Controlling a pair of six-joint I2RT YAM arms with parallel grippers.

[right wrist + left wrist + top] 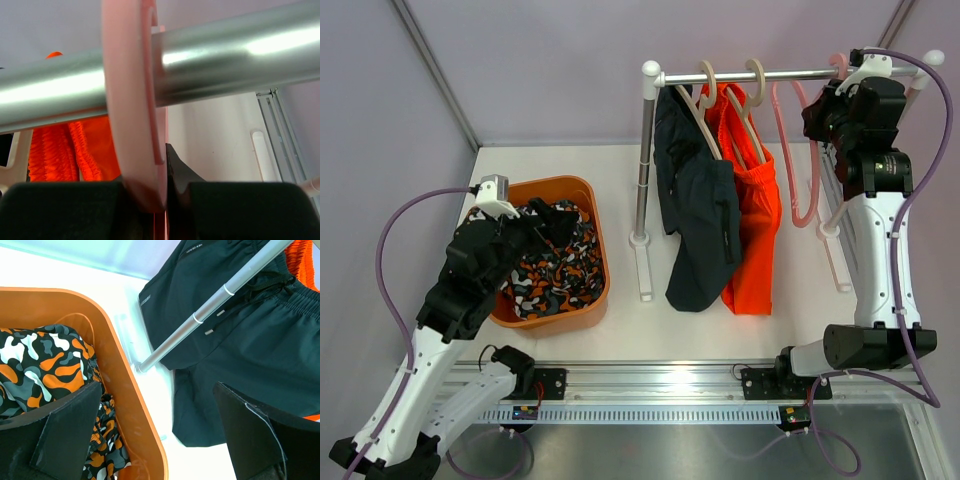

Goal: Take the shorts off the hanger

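Note:
The navy shorts [700, 220] and the orange shorts [755, 230] each hang on a beige hanger [705, 95] from the rail [790, 73]. The camouflage shorts [555, 265] lie in the orange bin [603, 270]. My left gripper [538, 225] is open and empty above the bin's right side. In the left wrist view it [165, 440] straddles the bin rim [125, 390], with the camouflage shorts [45, 365] to the left and the navy shorts [250, 340] to the right. My right gripper [165, 200] is shut on the hook of an empty pink hanger [132, 100] on the rail [225, 55].
The pink hanger [807, 170] hangs bare at the rail's right end beside my right gripper [828, 105]. The rack's left post [642, 160] and foot [644, 265] stand between the bin and the hanging shorts. The enclosure walls are close behind and to the sides.

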